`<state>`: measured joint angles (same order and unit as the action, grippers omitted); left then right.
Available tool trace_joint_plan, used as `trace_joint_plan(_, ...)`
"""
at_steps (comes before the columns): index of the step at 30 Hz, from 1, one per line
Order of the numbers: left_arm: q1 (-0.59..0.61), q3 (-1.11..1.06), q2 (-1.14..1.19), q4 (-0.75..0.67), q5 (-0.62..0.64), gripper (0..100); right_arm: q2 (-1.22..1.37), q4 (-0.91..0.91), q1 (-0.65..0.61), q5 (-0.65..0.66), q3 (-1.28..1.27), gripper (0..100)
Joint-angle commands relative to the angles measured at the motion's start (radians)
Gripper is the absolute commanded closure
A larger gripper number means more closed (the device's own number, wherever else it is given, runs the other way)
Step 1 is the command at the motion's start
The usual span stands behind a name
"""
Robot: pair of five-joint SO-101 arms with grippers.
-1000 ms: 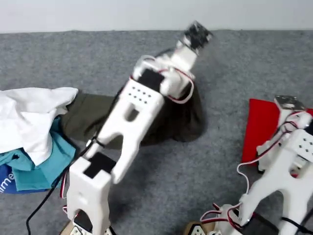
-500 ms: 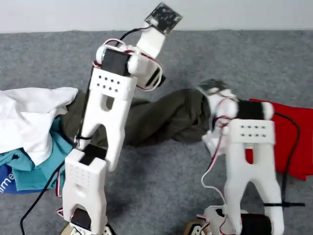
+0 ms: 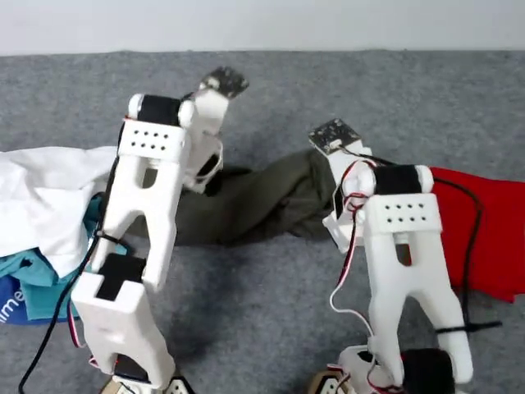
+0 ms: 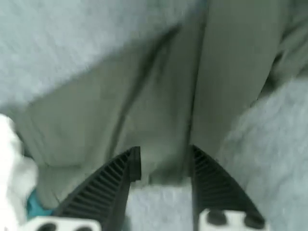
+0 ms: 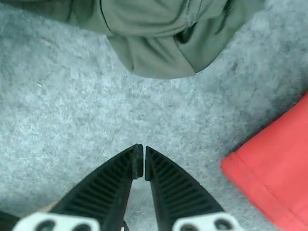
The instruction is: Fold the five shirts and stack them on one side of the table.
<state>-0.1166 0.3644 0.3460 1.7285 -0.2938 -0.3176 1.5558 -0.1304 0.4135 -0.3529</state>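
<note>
An olive shirt (image 3: 254,205) lies crumpled lengthwise in the middle of the grey table (image 3: 271,304). My left gripper (image 4: 163,166) is open, its fingers straddling the olive shirt's (image 4: 159,106) edge near the pile end. Beside the olive shirt's (image 5: 159,43) other end, my right gripper (image 5: 141,161) is shut with nothing in it, just above bare carpet. A red shirt (image 3: 484,238) lies flat at the right; its corner (image 5: 274,178) is close to the right gripper. In the high view the left arm (image 3: 152,189) stands over the shirt's left end and the right arm (image 3: 398,238) over its right end.
A pile at the table's left edge holds a white shirt (image 3: 41,197) on top of a teal shirt (image 3: 49,283) and a blue one (image 3: 12,308). White and teal cloth (image 4: 19,183) show beside the left gripper. A pale wall (image 3: 262,25) runs along the far edge.
The left arm swung from the far middle back to the olive shirt's left end. The right arm came in from the right to its other end. The shirt lies about as it did before.
</note>
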Motion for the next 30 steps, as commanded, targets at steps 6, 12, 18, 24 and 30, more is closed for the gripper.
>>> trace_joint_plan(6, 0.094, -0.104, 0.164, -0.193, -0.052, 80, 0.094, -0.013, -0.027, -0.009, 0.035, 99.0)
trace_joint_plan(12, 0.169, 0.102, 0.374, -0.29, -0.046, 80, 0.159, -0.028, -0.104, -0.009, 0.097, 99.0)
trace_joint_plan(18, 0.253, 0.495, 0.537, -0.27, 0.002, 79, 0.262, -0.054, -0.173, -0.009, 0.187, 99.0)
trace_joint_plan(24, 0.281, 0.878, 0.632, -0.091, 0.002, 80, 0.401, -0.045, -0.248, -0.009, 0.341, 99.0)
trace_joint_plan(30, 0.284, 1.142, 0.655, 0.026, 0.003, 80, 0.529, -0.042, -0.346, -0.009, 0.462, 98.3)
